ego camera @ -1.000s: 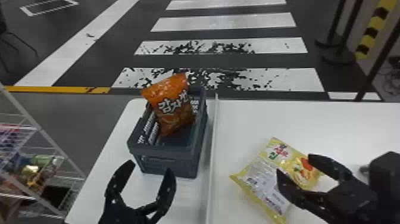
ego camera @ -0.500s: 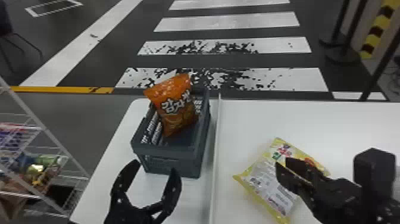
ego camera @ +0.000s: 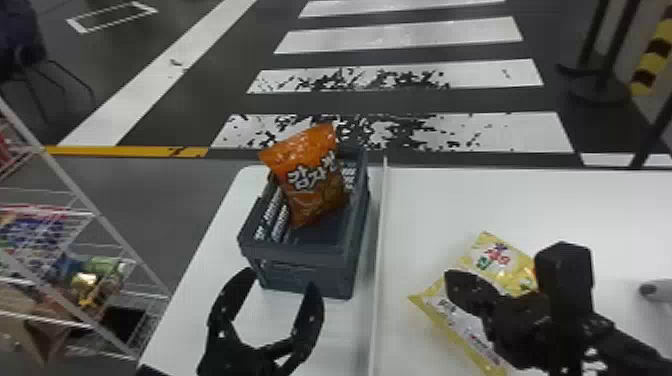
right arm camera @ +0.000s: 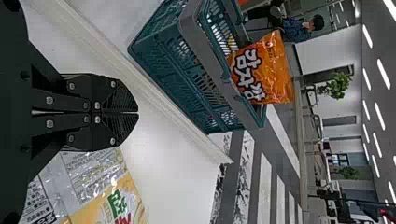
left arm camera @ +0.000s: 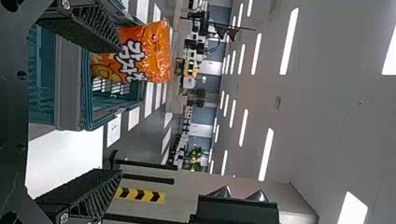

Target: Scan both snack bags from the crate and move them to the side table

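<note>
Bag of glossy orange film (ego camera: 312, 182) stands tilted inside grey-blue slatted plastic crate (ego camera: 305, 280), by right edge of white left table (ego camera: 210, 235) | flat yellow film bag (ego camera: 500, 260) lies toward left edge of white right table (ego camera: 500, 200) | left gripper (ego camera: 282, 280): fingers wide apart, empty, by crate's near edge | right gripper (ego camera: 454, 284): fingers together, empty, over yellow bag

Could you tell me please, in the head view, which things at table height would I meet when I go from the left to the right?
Wire shelf → crate → white divider strip → yellow snack bag → small grey object at the edge.
</note>
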You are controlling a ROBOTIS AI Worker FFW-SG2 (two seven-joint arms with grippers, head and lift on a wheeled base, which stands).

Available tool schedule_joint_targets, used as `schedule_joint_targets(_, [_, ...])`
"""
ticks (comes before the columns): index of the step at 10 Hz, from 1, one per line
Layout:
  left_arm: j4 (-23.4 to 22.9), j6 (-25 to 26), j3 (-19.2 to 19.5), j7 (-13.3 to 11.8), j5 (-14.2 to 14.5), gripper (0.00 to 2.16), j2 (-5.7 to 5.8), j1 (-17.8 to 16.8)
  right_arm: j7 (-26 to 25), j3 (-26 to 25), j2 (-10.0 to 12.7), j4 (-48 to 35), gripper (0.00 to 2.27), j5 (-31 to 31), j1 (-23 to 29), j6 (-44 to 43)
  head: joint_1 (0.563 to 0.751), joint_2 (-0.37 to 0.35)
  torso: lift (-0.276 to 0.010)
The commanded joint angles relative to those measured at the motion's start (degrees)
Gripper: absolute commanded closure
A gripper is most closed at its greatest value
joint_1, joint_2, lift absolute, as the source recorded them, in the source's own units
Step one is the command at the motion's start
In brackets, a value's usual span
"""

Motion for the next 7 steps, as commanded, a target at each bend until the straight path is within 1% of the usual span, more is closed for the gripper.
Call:
schedule_joint_targets(1, [0.0, 0.1, 0.1, 0.0, 0.0, 0.08, 0.0, 0.1, 0.0, 2.3, 1.2, 4.7, 2.25, 1.1, -4.0, -0.9, 0.695, 0.235, -0.099])
schedule_joint_targets(3, [0.1, 0.1, 0.1, 0.0, 0.0, 0.08, 0.0, 0.2, 0.1, 4.4, 2.5, 9.7, 2.25, 1.6, -8.5, -1.8, 0.695, 0.258, -0.099])
schedule_joint_targets(5, [0.1, 0.1, 0.1, 0.0, 0.0, 0.08, 0.0, 0.3, 0.7, 6.5, 3.2, 14.1, 2.25, 1.9, -12.5, -1.3, 0.695, 0.275, -0.099])
schedule_joint_targets(7, [0.1, 0.1, 0.1, 0.0, 0.0, 0.08, -0.09, 0.3, 1.5, 8.0, 3.6, 18.1, 2.25, 3.0, -14.4, -0.2, 0.695, 0.286, -0.099])
